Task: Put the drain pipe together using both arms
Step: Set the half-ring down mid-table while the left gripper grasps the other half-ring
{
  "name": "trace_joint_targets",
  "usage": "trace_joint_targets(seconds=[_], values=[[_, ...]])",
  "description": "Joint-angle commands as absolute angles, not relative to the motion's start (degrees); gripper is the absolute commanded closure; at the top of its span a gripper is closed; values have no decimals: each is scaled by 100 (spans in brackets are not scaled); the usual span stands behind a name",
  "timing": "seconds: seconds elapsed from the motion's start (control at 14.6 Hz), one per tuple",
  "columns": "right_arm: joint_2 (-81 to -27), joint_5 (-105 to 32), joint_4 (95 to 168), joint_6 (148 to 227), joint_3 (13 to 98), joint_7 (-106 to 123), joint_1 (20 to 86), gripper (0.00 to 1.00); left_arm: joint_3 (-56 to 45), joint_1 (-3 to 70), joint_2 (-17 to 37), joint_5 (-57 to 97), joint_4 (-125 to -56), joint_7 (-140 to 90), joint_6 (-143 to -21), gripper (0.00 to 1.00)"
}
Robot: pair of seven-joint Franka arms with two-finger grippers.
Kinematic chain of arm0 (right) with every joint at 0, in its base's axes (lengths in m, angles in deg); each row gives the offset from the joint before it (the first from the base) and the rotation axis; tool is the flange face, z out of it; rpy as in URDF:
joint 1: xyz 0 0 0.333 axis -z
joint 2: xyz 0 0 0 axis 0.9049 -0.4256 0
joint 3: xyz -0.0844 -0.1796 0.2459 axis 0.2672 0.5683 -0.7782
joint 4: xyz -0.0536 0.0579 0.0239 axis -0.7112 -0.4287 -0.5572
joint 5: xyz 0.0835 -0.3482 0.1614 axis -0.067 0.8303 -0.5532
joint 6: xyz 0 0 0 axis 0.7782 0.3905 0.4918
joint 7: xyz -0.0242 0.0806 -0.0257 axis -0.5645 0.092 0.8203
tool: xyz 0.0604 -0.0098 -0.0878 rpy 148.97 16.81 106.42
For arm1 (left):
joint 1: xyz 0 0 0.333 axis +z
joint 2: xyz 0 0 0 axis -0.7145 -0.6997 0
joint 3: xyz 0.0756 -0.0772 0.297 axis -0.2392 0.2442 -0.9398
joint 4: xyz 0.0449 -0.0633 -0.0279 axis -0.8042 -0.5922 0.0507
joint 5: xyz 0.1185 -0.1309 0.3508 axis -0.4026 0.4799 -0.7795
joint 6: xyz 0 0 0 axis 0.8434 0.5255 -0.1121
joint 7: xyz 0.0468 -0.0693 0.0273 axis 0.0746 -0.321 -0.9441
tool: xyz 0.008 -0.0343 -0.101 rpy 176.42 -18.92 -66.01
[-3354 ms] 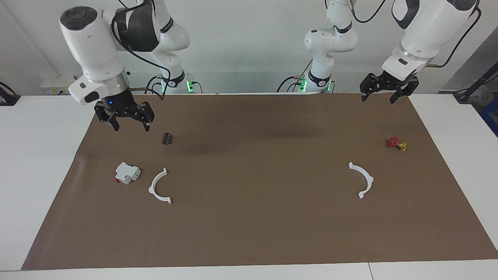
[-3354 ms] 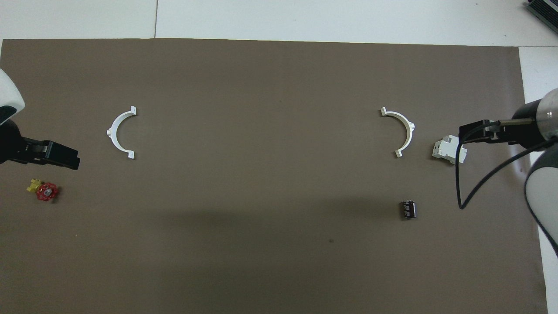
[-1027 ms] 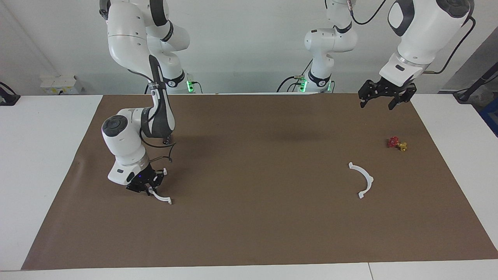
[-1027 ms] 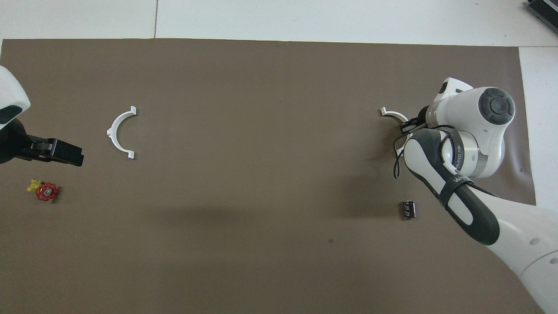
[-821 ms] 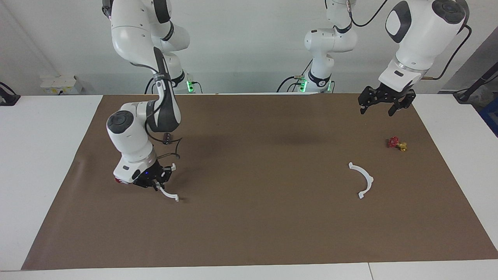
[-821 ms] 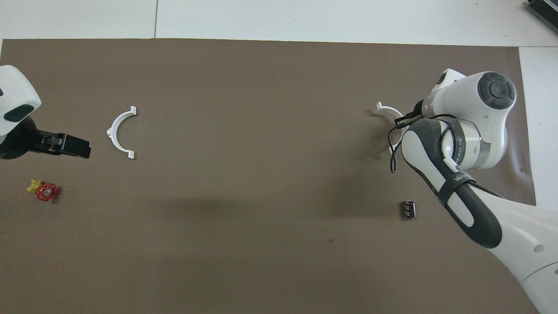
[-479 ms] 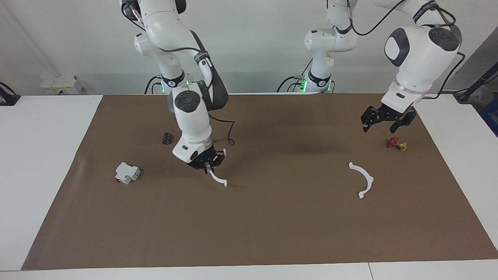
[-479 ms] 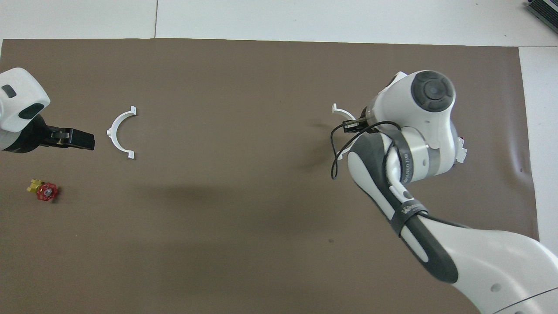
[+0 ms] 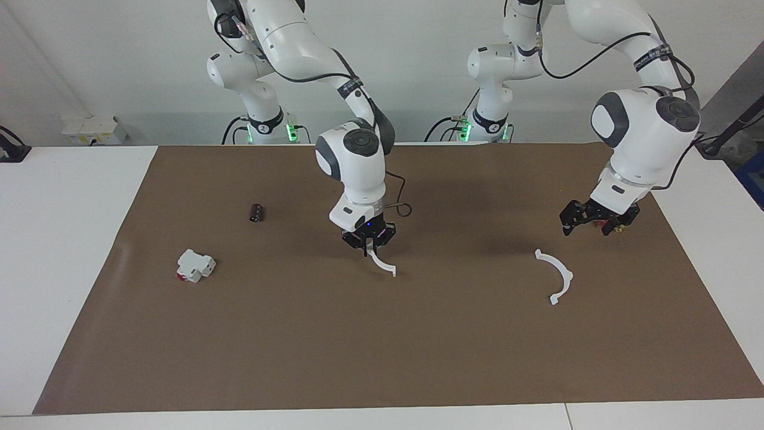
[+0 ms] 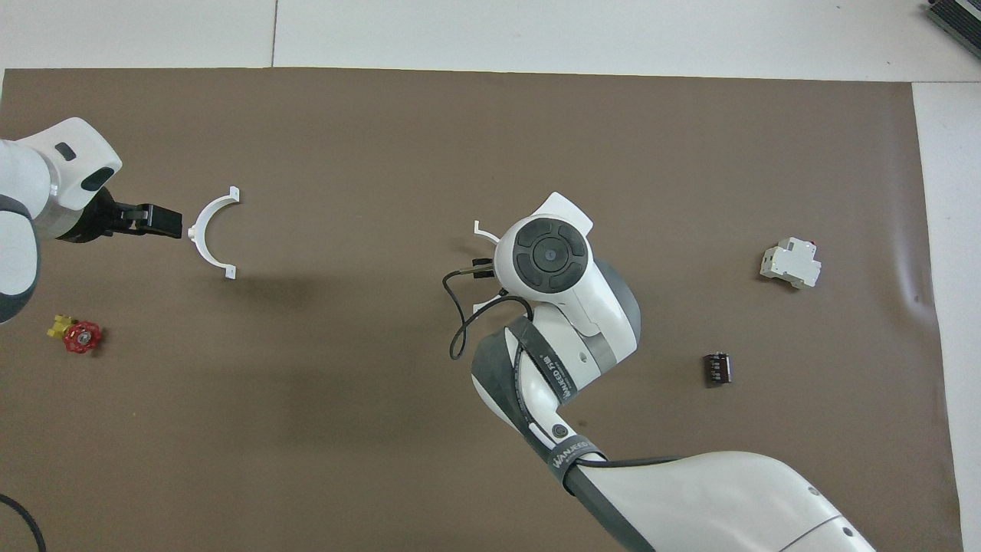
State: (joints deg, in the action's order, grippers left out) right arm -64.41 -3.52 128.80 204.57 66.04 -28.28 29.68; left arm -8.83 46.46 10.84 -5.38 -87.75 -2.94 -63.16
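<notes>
Matting of plain brown covers most of the white tabletop, and the two arms reach in over it from their bases. Nearest the robots lies a small dark cylinder, toward the right arm's end. About as near, at the left arm's end, sits a small red-and-yellow piece. The left claw hangs low over the mat with its fingers spread apart and nothing between them. In the facing view it partly hides the red-and-yellow piece. The right claw is over the middle of the mat, pointing down, and is closed on the middle of a white half-ring. This half-ring is held about level, its tabbed ends out to either side of the grip, and is close to the mat; whether it touches the mat I cannot tell. From overhead only its two ends show past the arm's wrist. Farther out, toward the right arm's end, rests a blocky white box with a red part. The second half-ring lies flat on the mat toward the left arm's end, well apart from the held one, its open side facing the middle of the mat.
</notes>
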Motion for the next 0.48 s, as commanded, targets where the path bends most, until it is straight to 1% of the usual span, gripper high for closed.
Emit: trace_joint_targets(seconds=[0.0,0.21,0.34,0.41], values=[[-6597,-219,12792,20576,6623,-2964,2843,100,-845,4709,735,-557,-8902,-227,-6881,0],[-6711,-114,12783,20585,6614,-3008,2773,100,-845,4762,286,-540,-8806,-227,-7374,1],[-6755,-105,12809,20769,6614,-3069,2728,100,-845,4762,-74,-504,-8534,-236,-7489,1],[-6755,-105,12818,20761,6623,-3087,2728,100,-845,4771,-171,-496,-8498,-236,-7576,3]])
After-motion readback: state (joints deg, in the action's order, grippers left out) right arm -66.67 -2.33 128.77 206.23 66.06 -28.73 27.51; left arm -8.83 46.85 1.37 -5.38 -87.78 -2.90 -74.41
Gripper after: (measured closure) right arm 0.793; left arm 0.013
